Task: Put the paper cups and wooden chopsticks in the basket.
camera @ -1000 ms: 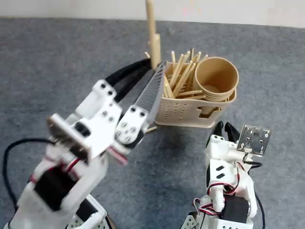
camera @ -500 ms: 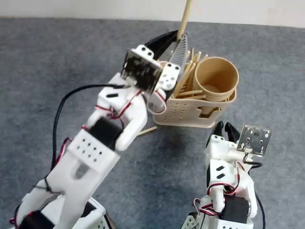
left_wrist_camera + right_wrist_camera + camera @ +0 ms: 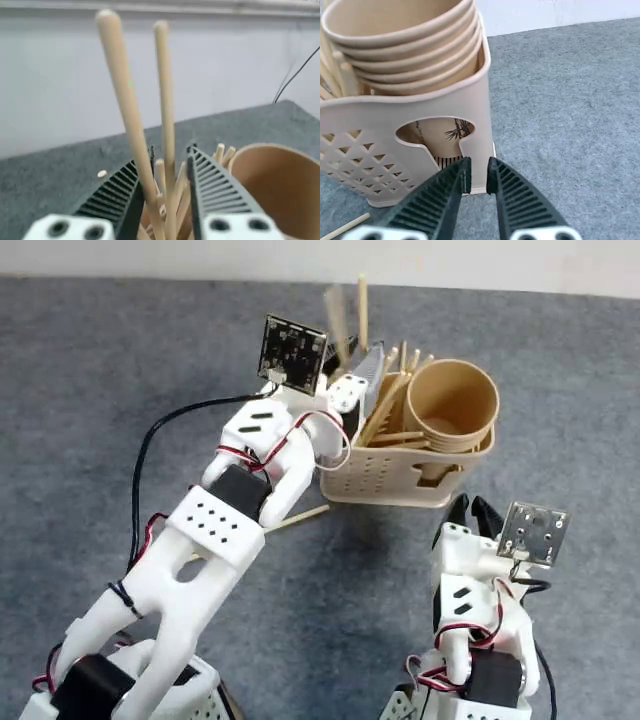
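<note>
Two wooden chopsticks (image 3: 165,125) stand near upright between the parted jaws of the left pincer (image 3: 170,149), unclamped, right above the basket (image 3: 390,480); paper cups (image 3: 452,405) sit stacked just beside it; loose like this (one leans on a jaw), a stick may tip over the rim and join the stray chopstick (image 3: 300,517) lying in front of it; the right pincer (image 3: 477,167), barely parted, holds nothing.

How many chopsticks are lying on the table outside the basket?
1: a chopstick lies by the basket, partly under the left arm; that arm may hide more.
</note>
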